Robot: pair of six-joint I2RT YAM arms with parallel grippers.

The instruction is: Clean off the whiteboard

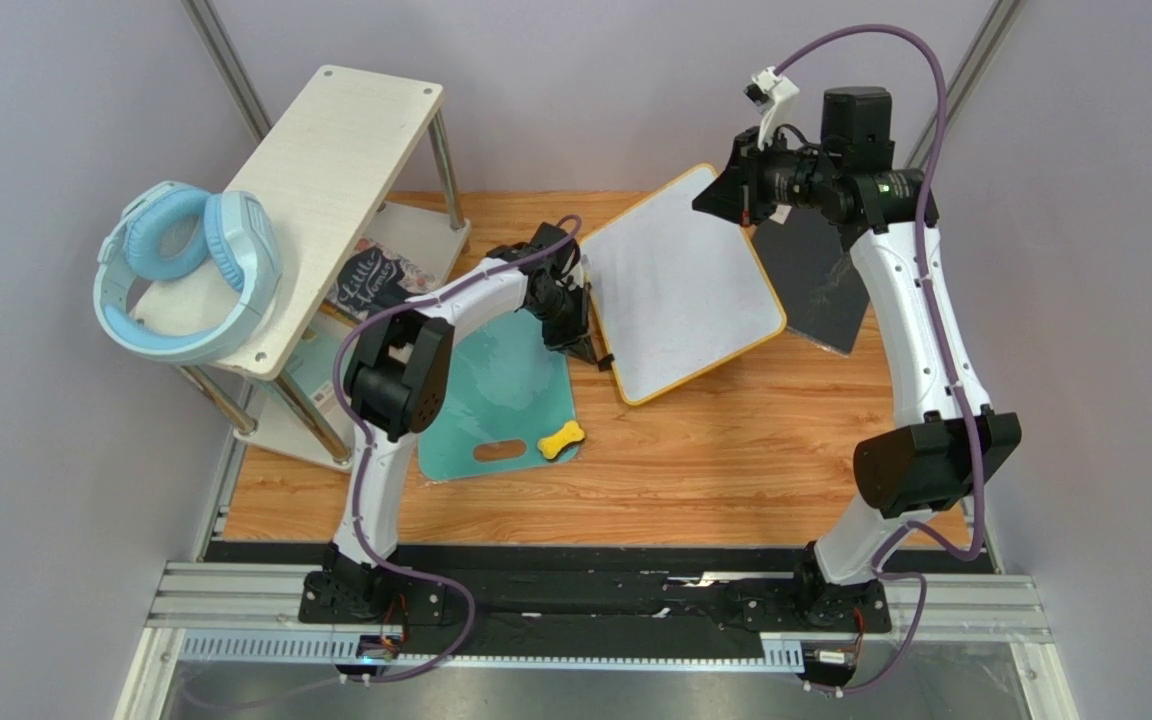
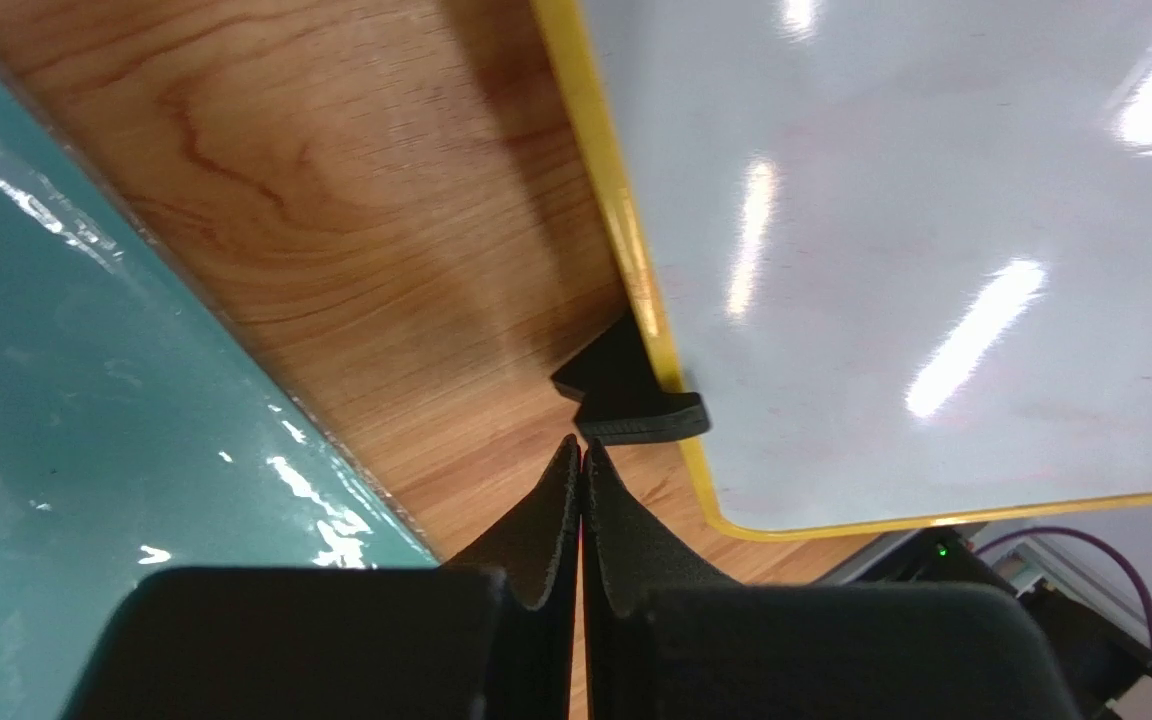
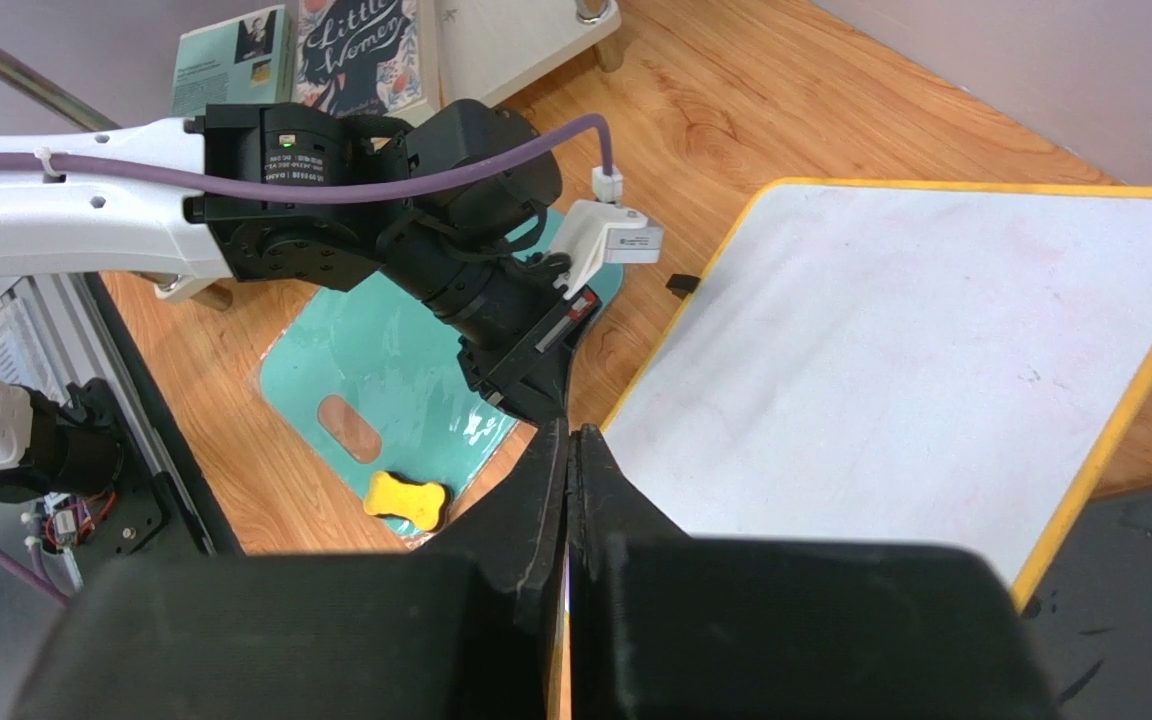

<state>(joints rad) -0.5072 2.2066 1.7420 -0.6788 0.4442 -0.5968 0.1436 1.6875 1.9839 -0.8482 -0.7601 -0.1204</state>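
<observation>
From above, the whiteboard (image 1: 683, 282) is lying just right of the left claw (image 1: 594, 354). In its wrist view, the fingers are pressing together, empty, with the board's black foot (image 2: 630, 402) just ahead. The right claw (image 3: 570, 458) is also pinching on nothing, with the whiteboard lying below and ahead of it

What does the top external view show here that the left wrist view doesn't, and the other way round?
Only the top external: the blue headphones on the shelf, the yellow bone-shaped piece, the dark grey panel and most of the right arm. Only the left wrist: a close view of the left gripper, jaws pressed shut on nothing, just short of a black foot at the whiteboard's frame. Both: the whiteboard, no writing visible, the teal cutting board and the wooden table.
</observation>
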